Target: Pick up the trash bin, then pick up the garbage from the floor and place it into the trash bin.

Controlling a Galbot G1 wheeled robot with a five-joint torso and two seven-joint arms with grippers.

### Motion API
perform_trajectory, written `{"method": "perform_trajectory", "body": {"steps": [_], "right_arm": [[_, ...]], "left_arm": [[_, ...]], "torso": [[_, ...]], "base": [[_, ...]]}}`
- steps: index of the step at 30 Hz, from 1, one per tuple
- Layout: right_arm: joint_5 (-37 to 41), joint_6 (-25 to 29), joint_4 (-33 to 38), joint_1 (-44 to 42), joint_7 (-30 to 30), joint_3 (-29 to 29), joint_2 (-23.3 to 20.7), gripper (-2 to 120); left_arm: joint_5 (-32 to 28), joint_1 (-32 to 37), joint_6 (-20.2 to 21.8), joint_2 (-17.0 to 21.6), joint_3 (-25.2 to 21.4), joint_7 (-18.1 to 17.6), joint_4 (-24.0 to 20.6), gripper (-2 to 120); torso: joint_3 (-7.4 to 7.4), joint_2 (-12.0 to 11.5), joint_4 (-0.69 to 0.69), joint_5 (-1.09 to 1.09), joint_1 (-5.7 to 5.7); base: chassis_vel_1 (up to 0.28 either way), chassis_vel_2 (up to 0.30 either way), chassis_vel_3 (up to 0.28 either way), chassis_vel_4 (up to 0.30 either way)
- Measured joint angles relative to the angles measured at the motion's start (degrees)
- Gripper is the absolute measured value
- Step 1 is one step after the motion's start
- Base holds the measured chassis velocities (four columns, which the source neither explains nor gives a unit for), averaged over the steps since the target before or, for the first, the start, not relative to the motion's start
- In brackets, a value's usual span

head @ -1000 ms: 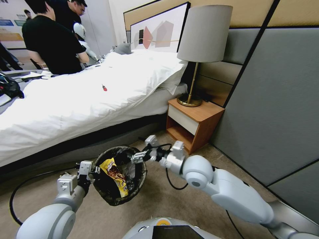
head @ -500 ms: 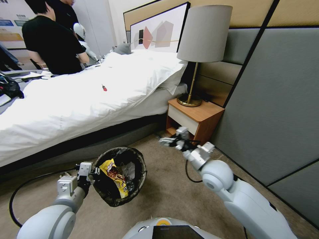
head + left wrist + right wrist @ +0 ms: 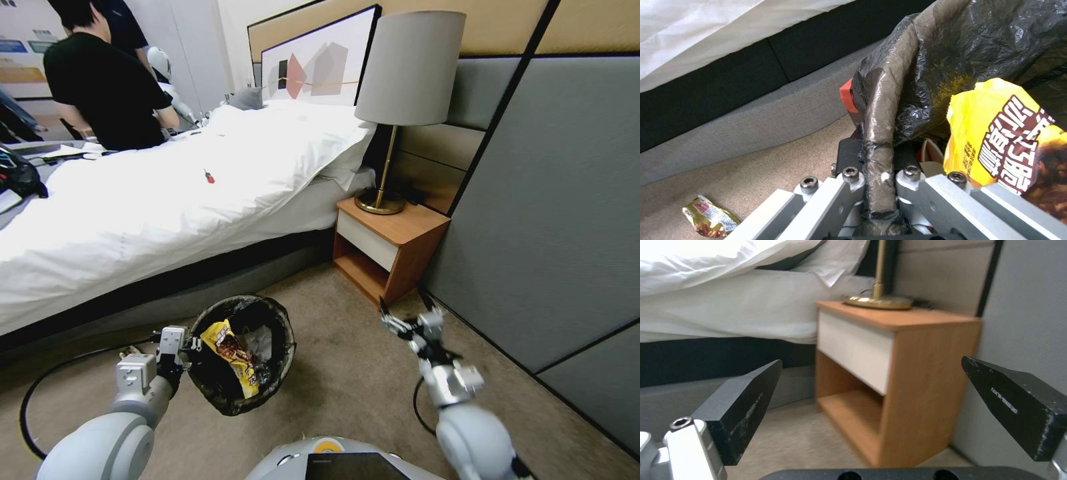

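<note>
1. Left gripper [image 3: 189,347]: lower left of the head view, fingers [image 3: 849,191] clenched on the bag-covered rim of the trash bin [image 3: 283,333]. In the left wrist view the rolled black liner runs between the two metal fingers.
2. Trash bin: lower centre-left of the head view, over the beige carpet [image 3: 347,373] just in front of the bed [image 3: 153,200]. Contents visible: a yellow snack wrapper [image 3: 233,357] and a white crumpled piece beside it.
3. Garbage on the floor: one small yellow-and-red wrapper [image 3: 710,216] lies on the carpet near the grey bed base, lower left of the left wrist view.
4. Right gripper [image 3: 405,317]: lower right of centre in the head view, well apart from the bin, fingers spread wide and empty, pointing toward the wooden nightstand [image 3: 390,243]. A lamp [image 3: 407,73] stands on the nightstand.
</note>
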Motion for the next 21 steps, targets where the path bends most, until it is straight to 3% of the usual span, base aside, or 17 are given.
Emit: {"method": "perform_trajectory", "body": {"steps": [21], "right_arm": [[-1.81, 2.73, 1.33, -3.47, -0.29, 2.73, 4.57, 100]], "left_arm": [[-0.71, -1.69, -0.31, -0.73, -1.19, 1.83, 0.0, 1]], "torso": [[0.01, 0.0, -0.01, 0.0, 0.0]], "base": [[0.027, 0.028, 0.031, 0.026]]}}
